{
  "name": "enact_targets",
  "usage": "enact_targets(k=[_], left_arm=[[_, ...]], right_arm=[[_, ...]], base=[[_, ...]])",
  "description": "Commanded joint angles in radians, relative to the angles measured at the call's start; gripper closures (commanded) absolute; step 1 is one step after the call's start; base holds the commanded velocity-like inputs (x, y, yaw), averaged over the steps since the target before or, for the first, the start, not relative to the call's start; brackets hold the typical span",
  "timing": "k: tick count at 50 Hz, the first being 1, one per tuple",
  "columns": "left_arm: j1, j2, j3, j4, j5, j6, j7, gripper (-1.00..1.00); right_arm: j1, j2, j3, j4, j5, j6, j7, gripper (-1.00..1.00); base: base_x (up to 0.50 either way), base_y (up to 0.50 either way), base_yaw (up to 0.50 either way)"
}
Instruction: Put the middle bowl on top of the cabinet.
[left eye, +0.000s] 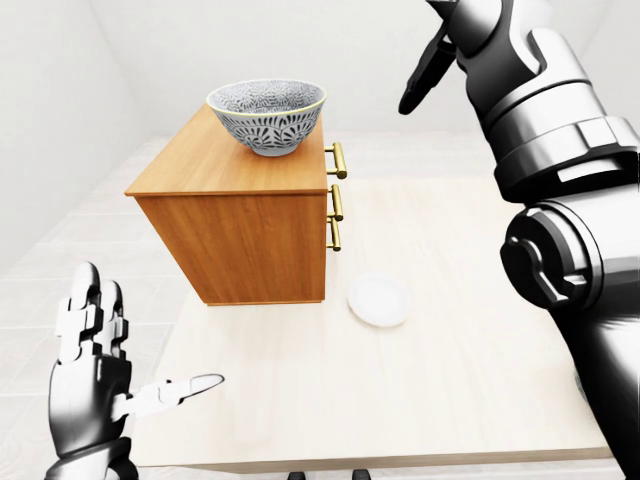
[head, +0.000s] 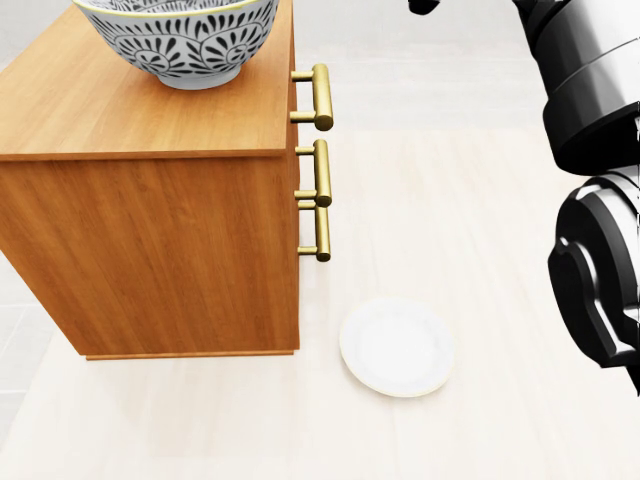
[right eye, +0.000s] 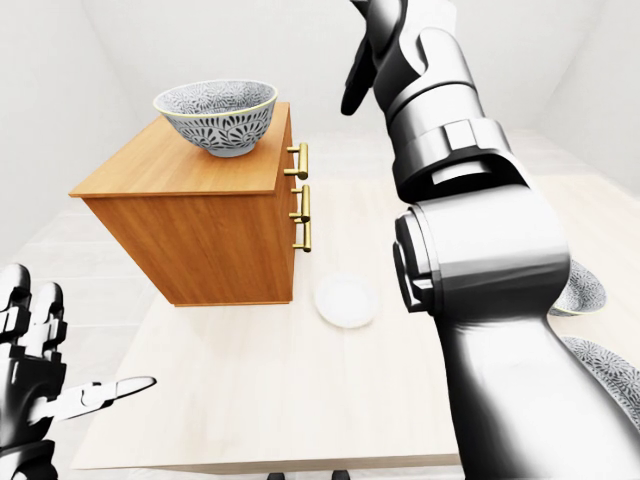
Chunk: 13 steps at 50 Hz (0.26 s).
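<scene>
**Cabinet top with bowl; both hands free.** We see the patterned bowl (left eye: 266, 117) standing upright on the top of the wooden cabinet (left eye: 240, 230), towards the side that carries the three brass handles (left eye: 337, 190). Its rim is pale yellow and its wall bears a dark leaf motif on white. In the head view the top edge of the picture crops the bowl, and only its front rim, wall and foot show. The cabinet stands on the pale table (left eye: 450, 380). Just beside the cabinet's lower corner, below the handles, a white plate (head: 396, 346) lies flat on the table, apart from the cabinet.

The right hand (left eye: 428, 62) hangs high in the left-eye view, to the right of the bowl and well apart from it. The dark finger we can see is straight and points down, with nothing in its grasp. The top edge crops the rest of the hand. The right arm (right eye: 470, 260) fills much of the right-eye view.

The left hand (left eye: 100, 385) stands low at the left, off the table's edge. Its fingers are spread upward and its thumb reaches out to the right, and it holds nothing.

At the right edge of the right-eye view, partly hidden behind the arm, we note a second bowl (right eye: 588, 290) and, below it, a third bowl (right eye: 612, 368).
</scene>
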Motion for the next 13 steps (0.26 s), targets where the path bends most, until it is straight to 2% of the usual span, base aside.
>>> enact_targets(k=[1,13], left_arm=[[-0.011,0.002,-0.015,0.000,-0.009,0.002,-0.007,-1.00],[-0.011,0.001,-0.045,-0.007,0.018,0.006,0.005,-1.00]], right_arm=[[-0.051,-0.068,-0.002,-0.007,-0.024,0.000,0.023,-1.00],[-0.048,-0.099,-0.011,-0.008,-0.039,0.000,0.017,-1.00]], base=[[0.00,0.00,0.00],[0.00,0.00,0.00]])
